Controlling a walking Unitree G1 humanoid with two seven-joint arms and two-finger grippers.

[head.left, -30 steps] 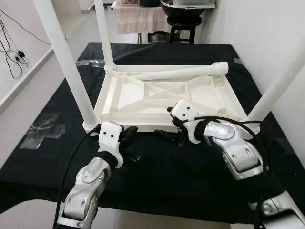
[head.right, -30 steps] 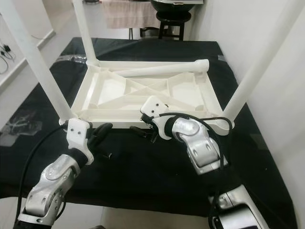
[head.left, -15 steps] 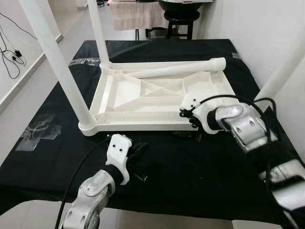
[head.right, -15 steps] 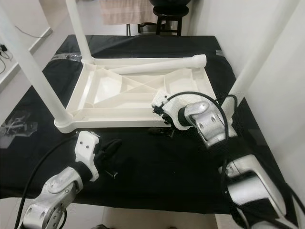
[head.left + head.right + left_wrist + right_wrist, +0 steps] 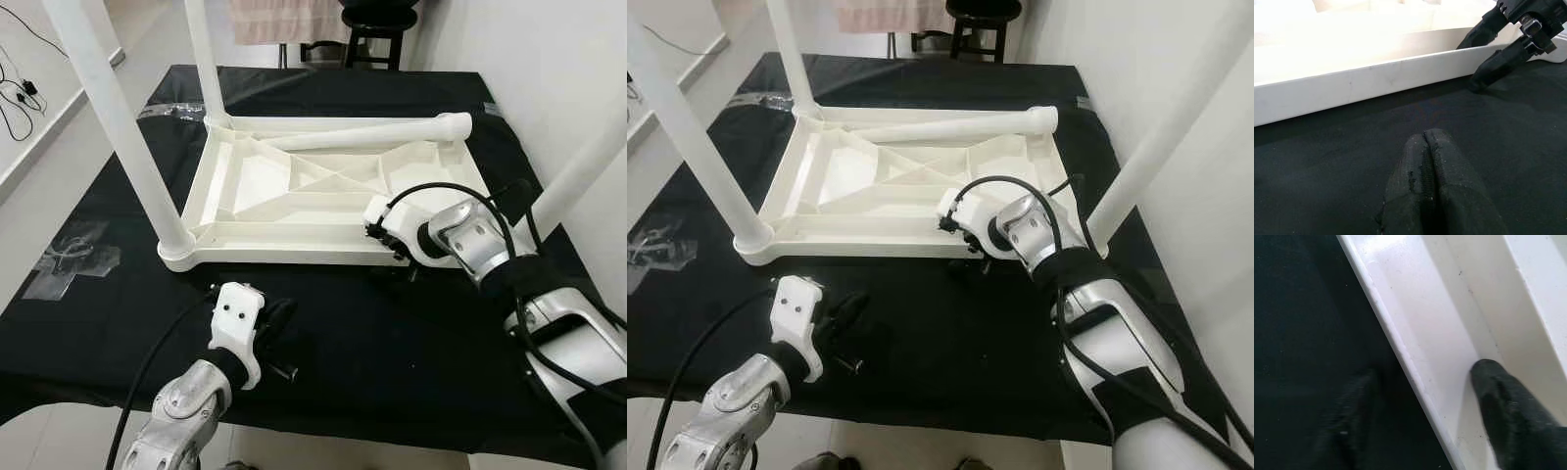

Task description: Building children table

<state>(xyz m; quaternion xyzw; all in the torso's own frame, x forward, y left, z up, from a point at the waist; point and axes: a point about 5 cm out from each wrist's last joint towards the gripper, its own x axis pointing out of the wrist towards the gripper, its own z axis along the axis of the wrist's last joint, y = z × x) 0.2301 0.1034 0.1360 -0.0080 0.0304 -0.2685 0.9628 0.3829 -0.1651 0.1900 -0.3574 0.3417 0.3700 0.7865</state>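
The white children's table lies upside down on a black cloth, its near rim (image 5: 284, 257) facing me. Three white legs stand up from its corners: near left (image 5: 118, 117), far left (image 5: 201, 49) and near right (image 5: 578, 166). A fourth leg (image 5: 372, 135) lies loose across the far side of the underside. My right gripper (image 5: 405, 266) is open astride the near rim, with one finger (image 5: 1513, 421) inside on the white plastic and the other outside over the cloth. My left gripper (image 5: 279, 318) is shut and empty, low over the cloth, a short way in front of the rim.
The black cloth (image 5: 411, 352) covers a low platform that ends close to my body. A dark stool (image 5: 377, 34) and a hanging towel (image 5: 279, 18) stand beyond the far edge. A white wall (image 5: 549, 49) runs along the right. Cables (image 5: 15, 98) hang on the wall at the left, and clear tape (image 5: 73, 257) sticks to the left of the cloth.
My left gripper has drawn back from the table's near-left corner toward me. The right gripper has slid right along the near rim. The camera has shifted a little.
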